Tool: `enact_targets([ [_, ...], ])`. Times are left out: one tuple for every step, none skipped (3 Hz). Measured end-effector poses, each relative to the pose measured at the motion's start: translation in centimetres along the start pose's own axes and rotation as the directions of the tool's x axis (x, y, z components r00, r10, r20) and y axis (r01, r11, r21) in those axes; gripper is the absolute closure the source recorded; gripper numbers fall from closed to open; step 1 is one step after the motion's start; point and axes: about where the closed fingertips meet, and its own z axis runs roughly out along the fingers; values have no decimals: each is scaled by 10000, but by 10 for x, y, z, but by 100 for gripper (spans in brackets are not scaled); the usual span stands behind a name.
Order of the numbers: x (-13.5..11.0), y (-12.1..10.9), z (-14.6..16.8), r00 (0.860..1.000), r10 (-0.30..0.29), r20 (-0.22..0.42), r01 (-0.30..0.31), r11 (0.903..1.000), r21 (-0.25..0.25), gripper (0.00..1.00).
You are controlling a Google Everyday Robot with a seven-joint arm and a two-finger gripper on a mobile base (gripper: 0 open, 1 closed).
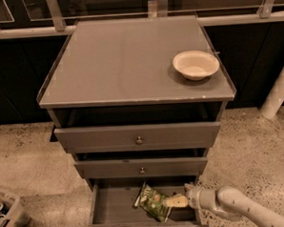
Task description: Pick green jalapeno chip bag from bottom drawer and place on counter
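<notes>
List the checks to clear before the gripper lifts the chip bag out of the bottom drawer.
1. Bottom drawer pulled open enough to reach in: ok.
2. Green jalapeno chip bag in view, lying on the drawer floor right of centre: ok.
3. Gripper inside the drawer, at the bag's right edge: ok.
4. Secure hold on the bag: cannot tell.
5. Clearance between the bag's upper end and the middle drawer front for a lift: cannot tell.
6. Bare area on the counter for the drop; the white bowl takes only the right front part: ok.
</notes>
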Motion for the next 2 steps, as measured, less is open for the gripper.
enact_targets([
  [7, 1, 10, 9999, -62, -103, 63, 9999, 113, 0],
  [12, 4, 34, 9994, -331, -98, 331, 9994, 39, 0],
])
